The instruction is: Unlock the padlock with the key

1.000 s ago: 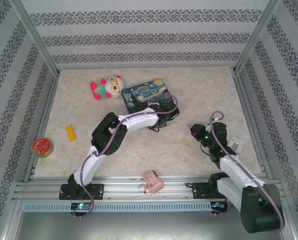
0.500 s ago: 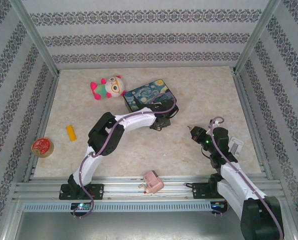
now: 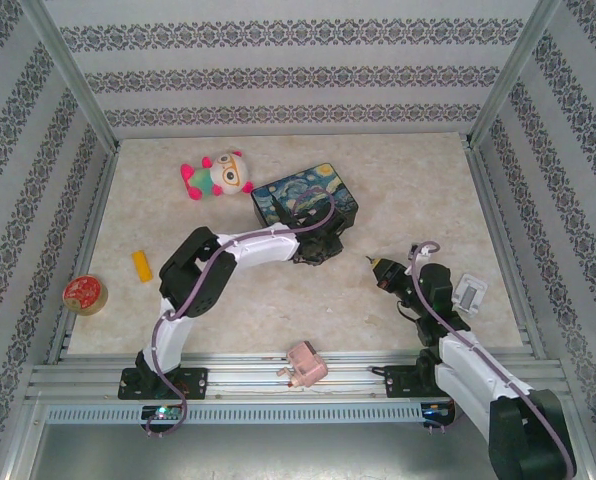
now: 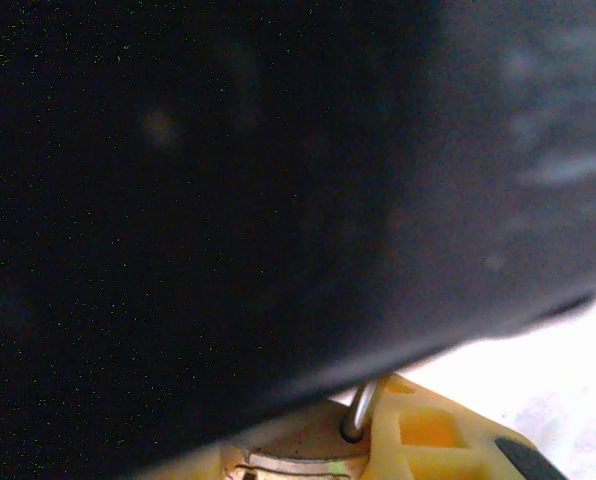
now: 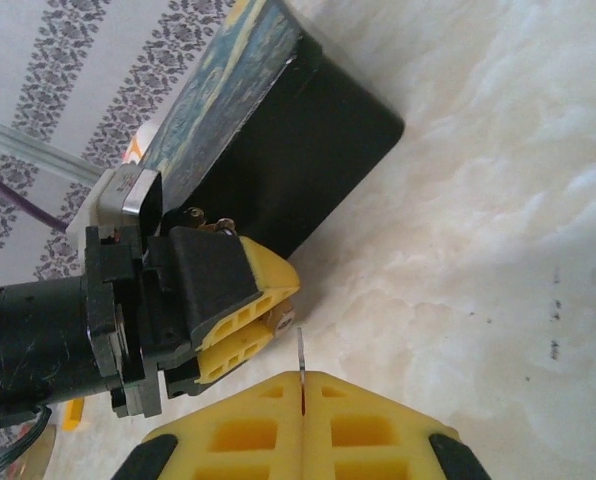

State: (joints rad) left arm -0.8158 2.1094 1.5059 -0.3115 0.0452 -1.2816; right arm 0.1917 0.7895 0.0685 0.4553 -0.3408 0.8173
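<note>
on the marbled bench [image 3: 278, 310] by the starry-night tin [image 3: 308, 195], the left hand [image 3: 315, 248] grips the padlock [image 4: 298, 458]; the right hand [image 5: 303, 385], clamped on the thin key [image 5: 302, 355], may arrive skewed, so the key glances off or twists loose.

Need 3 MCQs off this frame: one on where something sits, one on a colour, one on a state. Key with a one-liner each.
1. The pink blocky object lies:
A) by the far wall
B) on the metal rail at the near edge
C) against the left wall

2. The small block left of the left arm is:
A) green
B) blue
C) yellow

3. The right end effector is:
A) shut on the key
B) wide open
C) half open, holding nothing

Key:
1 B, the top view shows it resting on the rail in front of the arms.
2 C, it reads plain yellow against the pale tabletop.
3 A, the right wrist view shows its yellow fingers pressed together with a thin metal blade sticking out between them.
</note>
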